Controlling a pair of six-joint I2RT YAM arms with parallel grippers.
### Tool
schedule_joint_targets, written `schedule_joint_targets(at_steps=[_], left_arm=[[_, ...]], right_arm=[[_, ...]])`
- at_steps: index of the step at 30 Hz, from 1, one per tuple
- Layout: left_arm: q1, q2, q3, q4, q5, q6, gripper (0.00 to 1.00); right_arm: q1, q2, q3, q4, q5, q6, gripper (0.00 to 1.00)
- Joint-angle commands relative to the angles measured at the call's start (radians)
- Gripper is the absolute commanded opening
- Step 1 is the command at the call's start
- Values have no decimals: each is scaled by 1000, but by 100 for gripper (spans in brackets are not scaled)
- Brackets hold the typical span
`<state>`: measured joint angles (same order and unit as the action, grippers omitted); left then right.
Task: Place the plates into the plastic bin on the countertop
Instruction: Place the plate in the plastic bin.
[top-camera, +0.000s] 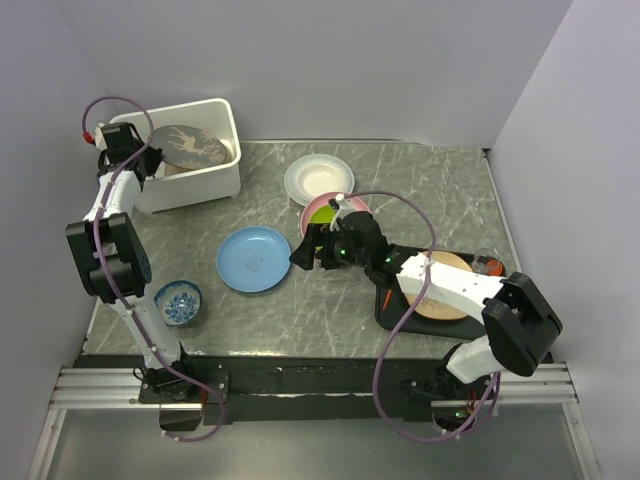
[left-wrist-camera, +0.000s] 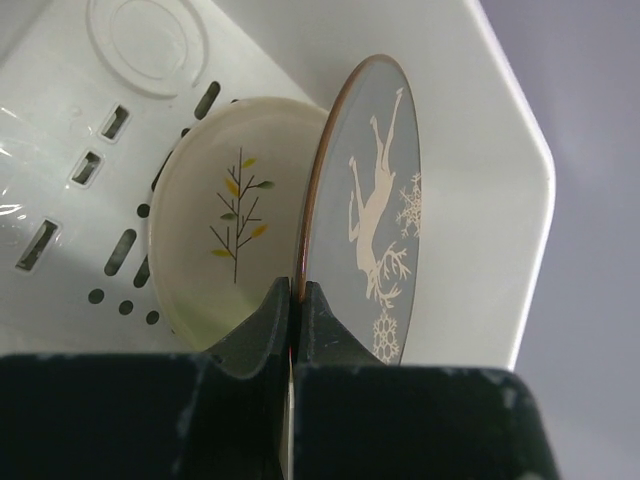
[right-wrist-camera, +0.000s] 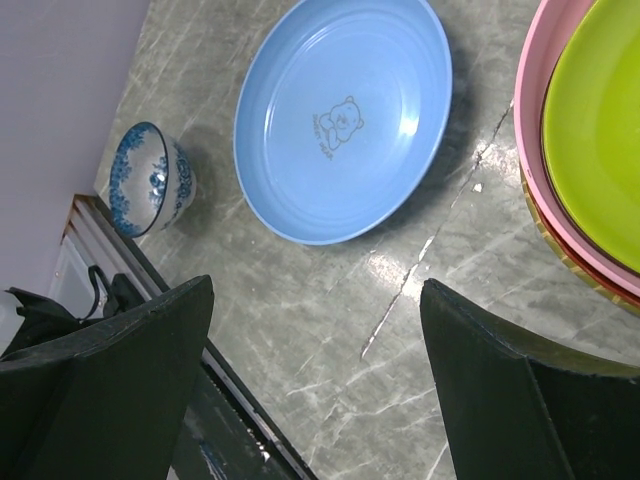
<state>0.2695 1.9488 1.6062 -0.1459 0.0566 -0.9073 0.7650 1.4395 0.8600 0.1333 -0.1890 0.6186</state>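
Observation:
The white plastic bin (top-camera: 200, 185) stands at the far left of the countertop (top-camera: 420, 180). My left gripper (top-camera: 150, 162) is shut on the rim of a grey plate with a white deer drawing (top-camera: 190, 146) and holds it on edge inside the bin. In the left wrist view the fingers (left-wrist-camera: 262, 320) pinch that plate (left-wrist-camera: 375, 200), and a cream plate with a twig drawing (left-wrist-camera: 235, 220) leans against the bin floor (left-wrist-camera: 60, 120). My right gripper (top-camera: 303, 252) is open and empty, low over the countertop between the light blue plate (top-camera: 254, 259) and a stack topped by a green plate (top-camera: 322, 210).
A white plate (top-camera: 318, 178) lies behind the stack. The right wrist view shows the blue plate (right-wrist-camera: 345, 115), the green plate (right-wrist-camera: 600, 130) on a pink one (right-wrist-camera: 530, 100), and the small blue-and-white bowl (right-wrist-camera: 150, 180). A black tray (top-camera: 392, 312) at the right holds a woven plate (top-camera: 445, 290).

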Motion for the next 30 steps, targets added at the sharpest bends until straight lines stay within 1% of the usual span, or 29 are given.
schedule_joint_targets(at_steps=[1,4,7,9,10,12,13,16,21,22,24,25,27,28,30], left_arm=[[2,-37,-9,175,52,-30,1],[2,-16,-15,160,45,-27,1],[0,4,0,123,37,-21,4],[0,10,9,111,29,-5,10],[2,9,8,109,26,-1,16],[0,7,3,106,12,7,20],[0,6,0,105,8,5,24],[2,7,1,85,-15,13,30],[0,12,11,65,-38,21,37],[0,13,14,56,-46,21,41],[0,7,12,54,-50,22,43],[0,6,11,51,-54,22,50],[0,-4,5,54,-52,24,55],[-1,-7,0,57,-54,25,62],[0,-16,-5,58,-54,28,66]], right_arm=[[-7,15,51,9,-12,-13,91],[-7,15,51,8,-9,-16,91],[-7,13,51,3,-7,-13,91],[-7,13,50,8,-12,-11,91],[-6,13,48,8,-12,-11,91],[-7,13,47,8,-10,-8,91],[-9,15,47,8,-12,-8,91],[-6,15,45,11,-15,-3,91],[-7,10,37,11,-15,-3,91],[-7,9,37,11,-13,-5,91],[-7,9,36,9,-12,-3,91],[-7,9,36,9,-13,-3,91],[-7,7,34,9,-13,-2,91],[-7,9,34,11,-17,-2,91],[-7,9,33,14,-17,0,91]])
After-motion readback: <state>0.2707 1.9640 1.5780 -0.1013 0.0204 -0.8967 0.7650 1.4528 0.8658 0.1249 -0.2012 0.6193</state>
